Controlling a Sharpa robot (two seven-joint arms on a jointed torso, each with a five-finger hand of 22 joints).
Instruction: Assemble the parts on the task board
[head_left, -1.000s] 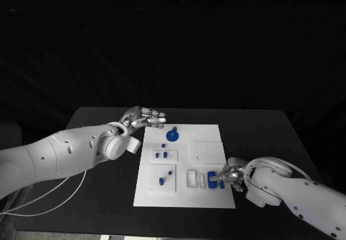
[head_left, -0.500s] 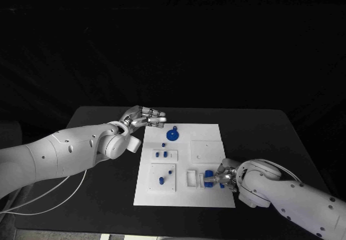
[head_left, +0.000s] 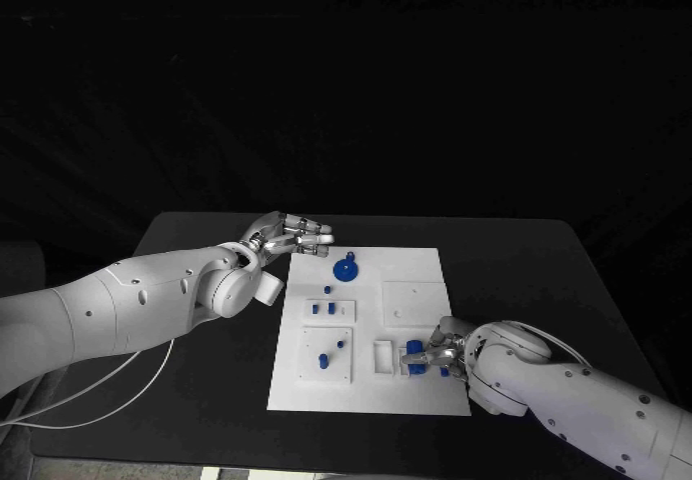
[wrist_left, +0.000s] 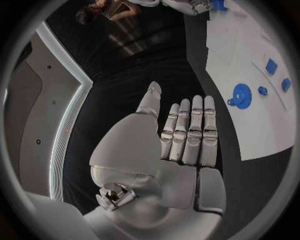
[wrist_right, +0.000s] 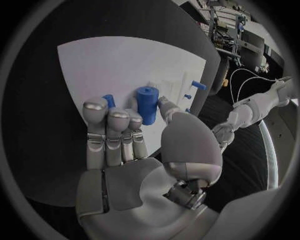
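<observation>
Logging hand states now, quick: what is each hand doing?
Left hand: open, fingers straight, holding nothing.
Right hand: holds a blue cylinder over the task board.

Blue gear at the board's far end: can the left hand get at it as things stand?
Probably yes. The left hand hovers open at the task board's far left corner, close to the blue gear, with nothing between them.

Parts (head_left: 343, 268) on task board (head_left: 411, 285)
</observation>
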